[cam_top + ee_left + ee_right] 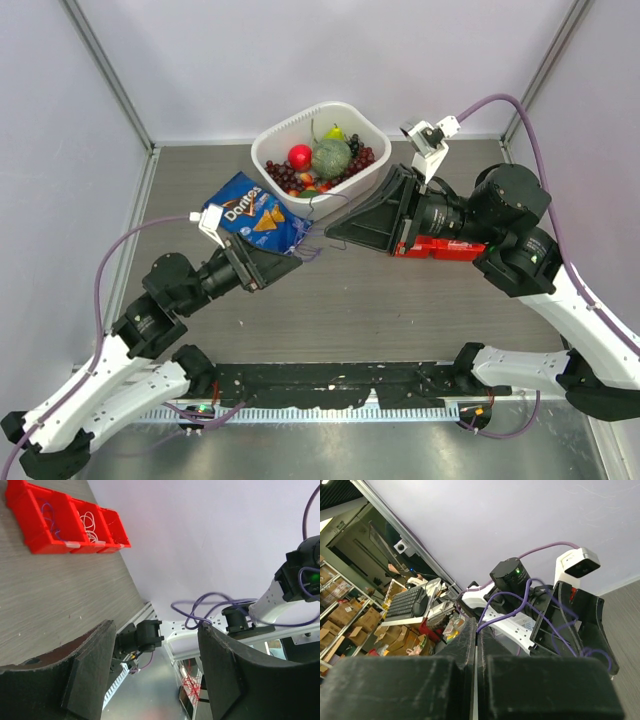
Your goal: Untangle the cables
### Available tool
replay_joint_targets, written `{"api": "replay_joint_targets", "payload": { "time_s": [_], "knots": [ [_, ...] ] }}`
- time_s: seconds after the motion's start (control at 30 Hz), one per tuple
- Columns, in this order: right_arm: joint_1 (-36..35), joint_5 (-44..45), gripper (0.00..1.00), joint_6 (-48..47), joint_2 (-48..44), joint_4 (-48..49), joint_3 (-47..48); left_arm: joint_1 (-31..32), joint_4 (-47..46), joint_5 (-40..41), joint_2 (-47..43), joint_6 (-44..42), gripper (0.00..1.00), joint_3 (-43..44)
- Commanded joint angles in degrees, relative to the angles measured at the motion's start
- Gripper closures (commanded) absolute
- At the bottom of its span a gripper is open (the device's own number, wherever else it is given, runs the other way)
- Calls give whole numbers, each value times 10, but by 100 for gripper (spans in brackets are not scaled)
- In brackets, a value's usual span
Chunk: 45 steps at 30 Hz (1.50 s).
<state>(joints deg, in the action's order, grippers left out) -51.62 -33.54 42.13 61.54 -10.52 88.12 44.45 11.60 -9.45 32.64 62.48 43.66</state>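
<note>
A thin purple cable point(520, 598) comes out from between the pressed-together jaws of my right gripper point(476, 623), which is shut on it. It loops across to my left gripper point(155, 627), where it point(207, 605) lies over the tip of one finger point(220, 665). The left jaws stand wide apart with nothing between them. In the top view both grippers, left point(296, 252) and right point(329, 232), face each other mid-table with the cable point(313, 251) strung between them. A purple-blue cable point(48, 515) and a white cable point(90, 522) lie in separate compartments of a red bin point(75, 544).
The red bin point(440, 249) sits under the right arm. A blue chip bag point(255, 215) lies just behind the left gripper. A white basket point(272, 142) of fruit stands at the back. A red tangle point(190, 684) shows past the table's near edge.
</note>
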Motion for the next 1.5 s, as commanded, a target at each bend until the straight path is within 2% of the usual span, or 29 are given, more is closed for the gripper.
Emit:
{"api": "replay_joint_targets", "payload": {
  "time_s": [0.0,0.23,0.37,0.6,0.7,0.77,0.87,0.97,1.07,1.13,1.3,1.47],
  "knots": [
    [1,-10,99,8,6,39,2,-3,-73,-30,36,-9,30,34],
    [1,-14,99,16,6,50,6,-3,-231,-90,87,70,27,-12],
    [1,-17,99,14,8,49,8,-3,-250,-126,110,68,36,-2],
    [0,-19,99,11,15,49,13,-3,-281,-167,124,70,36,0],
    [0,-18,99,9,15,49,13,-3,-270,-171,124,70,38,4],
    [1,-16,99,7,15,49,12,-3,-247,-163,120,62,48,9],
    [1,-11,99,5,13,47,11,-3,-177,-105,96,36,51,17],
    [1,-10,99,4,11,44,11,-3,-77,4,43,9,40,14],
    [1,-7,99,5,10,42,10,-3,-98,40,-12,3,34,-16],
    [0,-7,99,3,11,42,11,-3,-108,25,-22,2,34,-24],
    [1,-13,99,-1,20,39,18,-2,-93,-72,17,-45,43,12],
    [1,-14,99,5,25,49,15,-3,-53,-87,41,-104,48,56]
  ]
}}
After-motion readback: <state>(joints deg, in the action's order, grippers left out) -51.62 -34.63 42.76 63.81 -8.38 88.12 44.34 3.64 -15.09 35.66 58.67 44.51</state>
